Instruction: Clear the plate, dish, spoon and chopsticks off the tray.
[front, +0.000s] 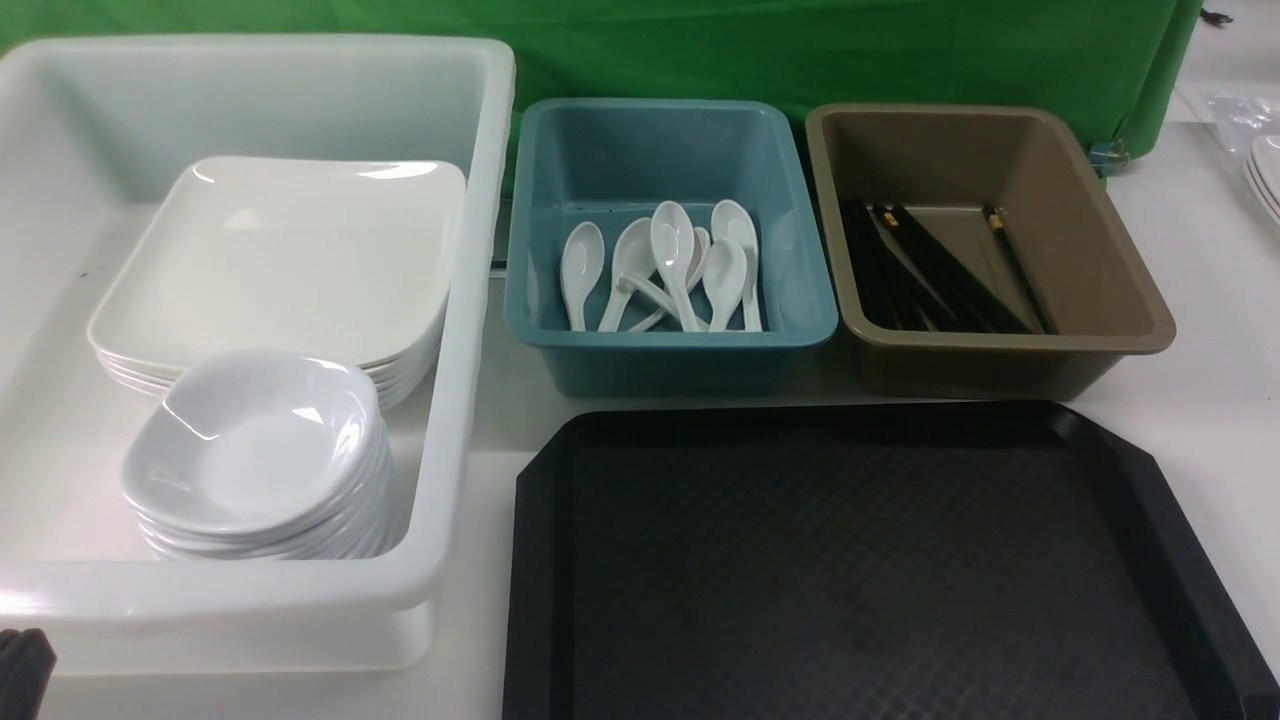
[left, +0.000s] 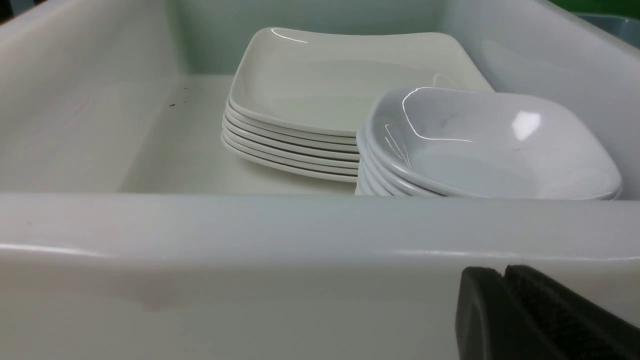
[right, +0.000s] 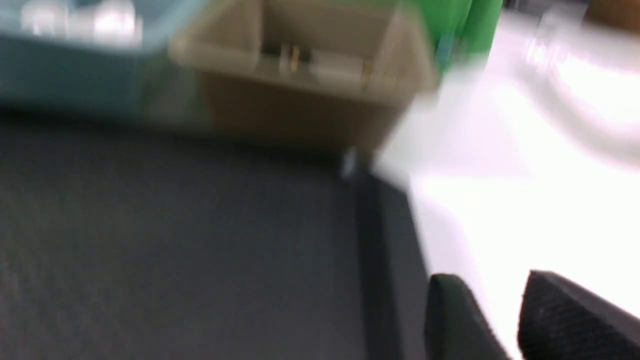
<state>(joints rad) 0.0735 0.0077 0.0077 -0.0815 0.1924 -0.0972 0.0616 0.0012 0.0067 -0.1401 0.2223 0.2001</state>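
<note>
**Black tray bare; tableware sorted in three tubs behind it**

The black tray (front: 870, 570) fills the lower right of the front view, its diamond-textured surface carrying nothing. At upper left, the large white tub (front: 455, 400) holds a stack of square white plates (front: 285, 260), and in front of them a stack of small white rounded-square dishes (front: 255, 450) that overlaps the plates' near edge. At upper centre, the teal tub (front: 670, 345) contains several white soup spoons (front: 672, 265) lying in a loose heap. To its right, the brown tub (front: 1010, 345) holds the black chopsticks (front: 940, 270), gold bands showing near their far ends. All stand on the white tabletop (front: 1200, 300).

The left end effector (left: 502, 310) sits low in front of the white tub's near wall, at the bottom right of its wrist view, its dark fingers pressed together with nothing between them; only a dark sliver of it shows at the front view's lower left corner. The right end effector (right: 495, 320), seen only in its blurred wrist view, hangs well short of the brown tub, fingers apart with a clear gap, holding nothing.
</note>
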